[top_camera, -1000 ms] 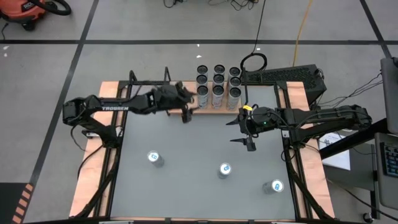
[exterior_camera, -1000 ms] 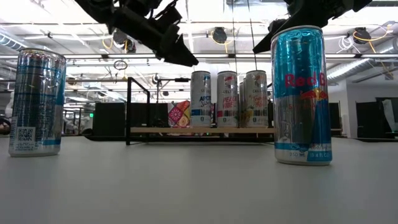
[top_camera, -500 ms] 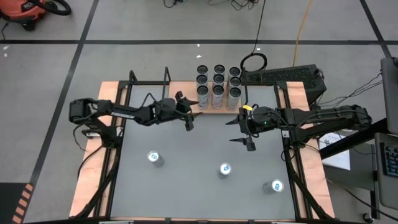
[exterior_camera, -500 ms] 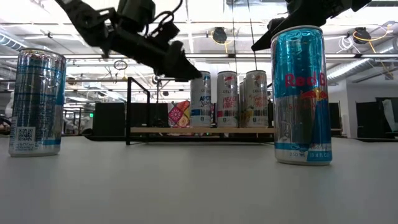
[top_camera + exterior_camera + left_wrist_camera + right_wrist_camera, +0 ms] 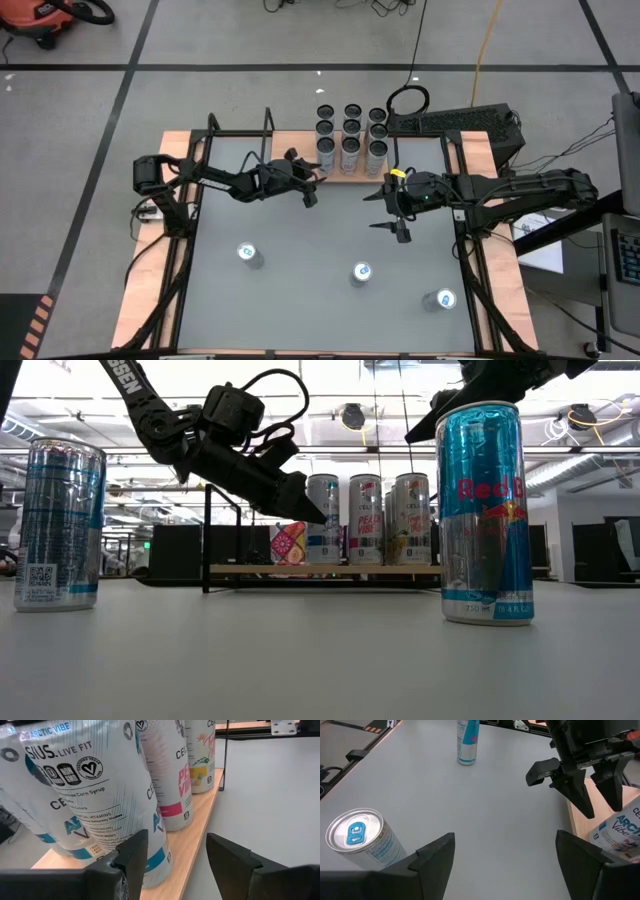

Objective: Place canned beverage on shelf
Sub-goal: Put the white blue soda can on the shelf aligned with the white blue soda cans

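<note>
The shelf [image 5: 352,176], a light-wood board with a black rod frame, stands at the table's far edge and carries several upright cans [image 5: 350,138]. Three more cans stand on their bases on the table: a left one [image 5: 248,254], a middle one [image 5: 361,272] and a right one [image 5: 441,299]. My left gripper [image 5: 312,192] is open and empty just in front of the shelf's board [image 5: 195,827], facing its cans [image 5: 100,795]. My right gripper [image 5: 396,216] is open and empty above the table's middle right, with the middle can [image 5: 357,837] below and ahead of it.
A black keyboard [image 5: 455,122] lies beyond the far right corner. Black frame rails run along the table's left [image 5: 185,215] and right [image 5: 462,240] sides. Grey tabletop [image 5: 300,240] lies between the shelf and the three loose cans.
My left gripper has gone down toward the table and a little toward the right edge, staying in front of the shelf. My right gripper has kept still.
</note>
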`<action>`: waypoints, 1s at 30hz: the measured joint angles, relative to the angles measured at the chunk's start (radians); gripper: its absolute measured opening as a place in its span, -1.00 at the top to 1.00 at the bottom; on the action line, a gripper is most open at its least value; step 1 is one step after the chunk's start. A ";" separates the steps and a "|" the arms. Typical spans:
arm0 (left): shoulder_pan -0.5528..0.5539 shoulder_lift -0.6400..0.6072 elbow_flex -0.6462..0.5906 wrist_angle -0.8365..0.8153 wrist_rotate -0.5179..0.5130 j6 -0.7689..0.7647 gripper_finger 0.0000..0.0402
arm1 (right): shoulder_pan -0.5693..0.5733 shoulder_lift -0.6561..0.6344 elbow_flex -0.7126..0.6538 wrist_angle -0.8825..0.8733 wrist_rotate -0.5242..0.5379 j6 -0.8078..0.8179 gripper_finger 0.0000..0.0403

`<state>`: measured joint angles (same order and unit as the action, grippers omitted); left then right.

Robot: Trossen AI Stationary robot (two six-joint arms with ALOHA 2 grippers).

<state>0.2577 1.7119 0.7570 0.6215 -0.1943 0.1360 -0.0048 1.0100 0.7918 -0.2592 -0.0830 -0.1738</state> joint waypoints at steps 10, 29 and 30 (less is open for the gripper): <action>0.003 0.000 0.000 -0.035 -0.077 0.000 0.01 | 0.000 0.000 0.000 0.000 0.000 0.001 -0.38; -0.033 0.000 0.000 -0.044 -0.024 0.001 0.02 | 0.000 0.000 -0.034 0.029 0.000 0.001 -0.38; -0.031 0.000 0.000 -0.044 -0.024 0.001 0.02 | 0.000 0.000 -0.043 0.047 0.000 0.001 -0.38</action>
<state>0.2271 1.7119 0.7574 0.5779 -0.2180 0.1368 -0.0048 1.0103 0.7485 -0.2118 -0.0826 -0.1727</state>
